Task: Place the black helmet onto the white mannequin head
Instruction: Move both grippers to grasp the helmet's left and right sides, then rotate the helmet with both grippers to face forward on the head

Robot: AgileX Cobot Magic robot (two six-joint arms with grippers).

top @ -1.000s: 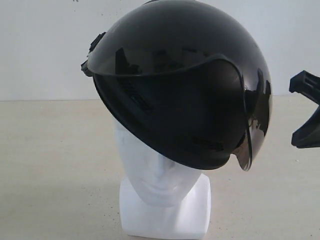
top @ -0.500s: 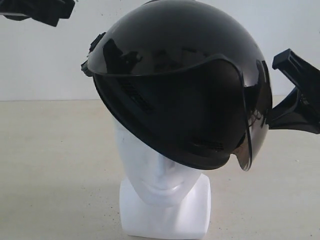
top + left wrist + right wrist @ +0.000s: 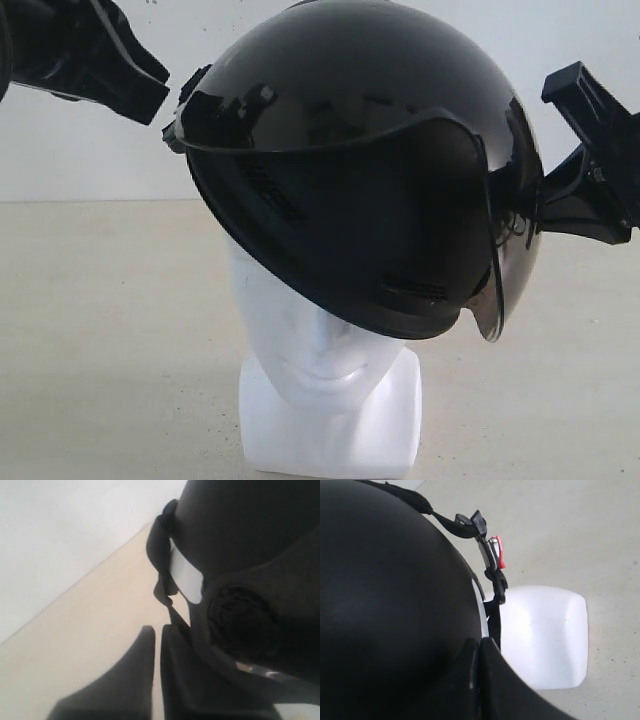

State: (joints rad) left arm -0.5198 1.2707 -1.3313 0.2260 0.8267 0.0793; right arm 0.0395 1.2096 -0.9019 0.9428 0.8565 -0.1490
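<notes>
The black helmet (image 3: 360, 150) sits tilted on the white mannequin head (image 3: 312, 350), its smoky visor (image 3: 488, 270) hanging low on the right and covering the eyes. My left gripper (image 3: 160, 95) is at the helmet's upper left edge, by the visor hinge. In the left wrist view its fingertips (image 3: 157, 630) are shut beside the helmet (image 3: 250, 555) with nothing between them. My right gripper (image 3: 545, 200) presses against the helmet's right side. Its fingers (image 3: 479, 642) are shut together against the shell (image 3: 385, 605), above the head's blocky base (image 3: 545, 635).
The head stands on a beige table (image 3: 100, 330) before a white wall (image 3: 80, 150). A chin strap with a red-tabbed buckle (image 3: 495, 550) hangs loose beside the base.
Both grippers have moved in toward the helmet: the left came in from the top left corner, the right moved left and up to the shell. The helmet has hardly shifted.
</notes>
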